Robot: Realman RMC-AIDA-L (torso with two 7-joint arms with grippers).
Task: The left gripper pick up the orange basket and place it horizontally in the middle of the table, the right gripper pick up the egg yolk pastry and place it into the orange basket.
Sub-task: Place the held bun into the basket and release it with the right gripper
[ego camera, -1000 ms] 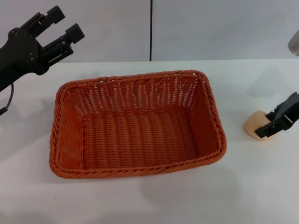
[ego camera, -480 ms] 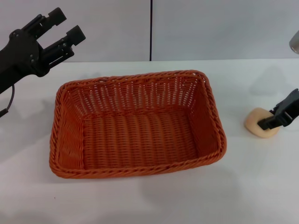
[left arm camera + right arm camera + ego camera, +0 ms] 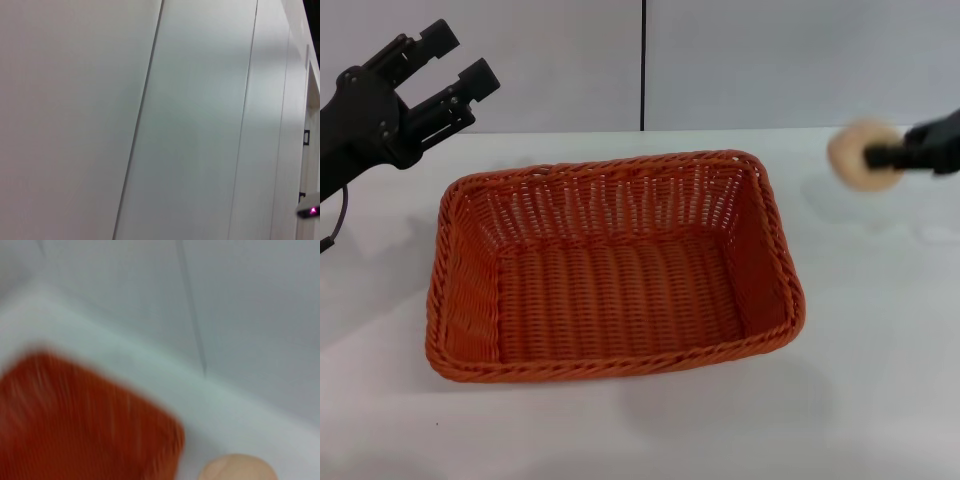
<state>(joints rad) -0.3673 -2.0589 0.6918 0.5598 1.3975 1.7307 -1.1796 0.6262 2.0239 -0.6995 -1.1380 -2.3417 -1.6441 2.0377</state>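
Spreading white and smooth across the whole head view: one counter (image 3: pixel 880 400), meeting a pale grey wall (image 3: pixel 770 60) at twelve o'clock, with a single dark vertical seam (image 3: pixel 643 65) splitting that wall into panels. Filling the left wrist view with the same pale panelling and nothing of the counter.

Sitting at the centre of the counter, long side running nine to three o'clock: one orange basket (image 3: pixel 610 265), woven, open side up, inside bare.

Counting two arms. Hanging in the air at ten o'clock, well apart from the basket: the left claw (image 3: pixel 445 62), fingers spread wide, gripping nothing.

Reaching in from the edge at two o'clock: the right claw (image 3: pixel 880 155), closed around the one egg yolk pastry (image 3: pixel 855 155), carrying it off the counter, beyond the basket's three o'clock end and above rim level.

Showing in the right wrist view: a corner of the basket (image 3: pixel 75 415), a strip of counter (image 3: pixel 150 375) and the rounded top of the pastry (image 3: pixel 237 467).
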